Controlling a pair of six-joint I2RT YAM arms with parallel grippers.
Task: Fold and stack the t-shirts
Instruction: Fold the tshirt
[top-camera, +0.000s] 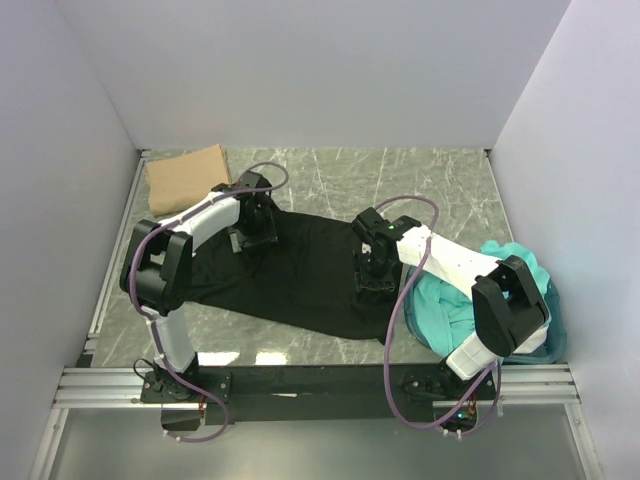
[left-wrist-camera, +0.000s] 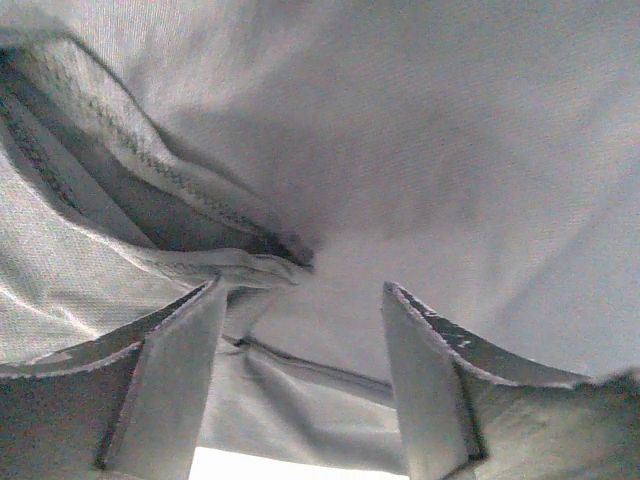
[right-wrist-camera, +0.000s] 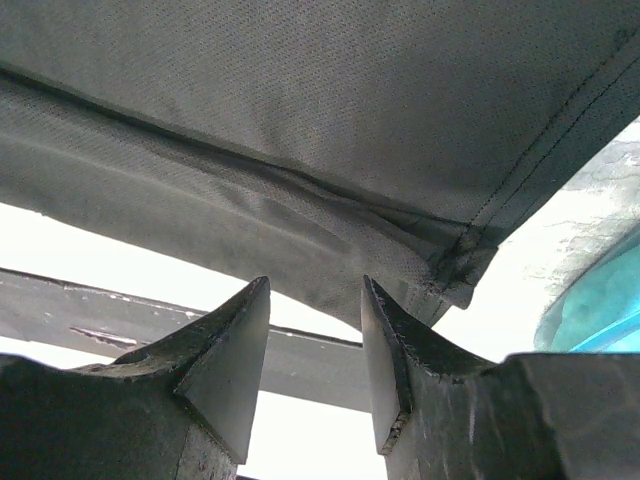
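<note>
black t-shirt (top-camera: 300, 275) lies spread out in the middle of the marble table (top-camera: 400, 180), running from near the left arm to just short of the teal pile. both arms are bent over it.

left gripper (top-camera: 250, 238) is over the shirt's back-left part. in the left wrist view the jaws are released, fingers (left-wrist-camera: 170, 380) wide apart. only loose cloth lies past the tips, and a stitched hem fold sits just beside the left fingertip, not pinched.

right gripper (top-camera: 373, 280) is over the shirt's right-centre part. in the right wrist view its fingers (right-wrist-camera: 232, 360) stand apart with a clear gap and nothing is clamped between them. a seamed edge and corner of the black cloth hang just beyond the tips, with a dark rail (right-wrist-camera: 80, 310) showing under the cloth edge.

tan-brown t-shirt (top-camera: 185, 178) sits folded flat in the back-left corner of the table, near the black one; can't tell if they touch.

teal t-shirts (top-camera: 450, 300) are bunched in a heap at the right, partly under the right arm and partly in the blue tub (top-camera: 558, 335). the heap's left edge is just beside the black shirt's near-right corner.
</note>
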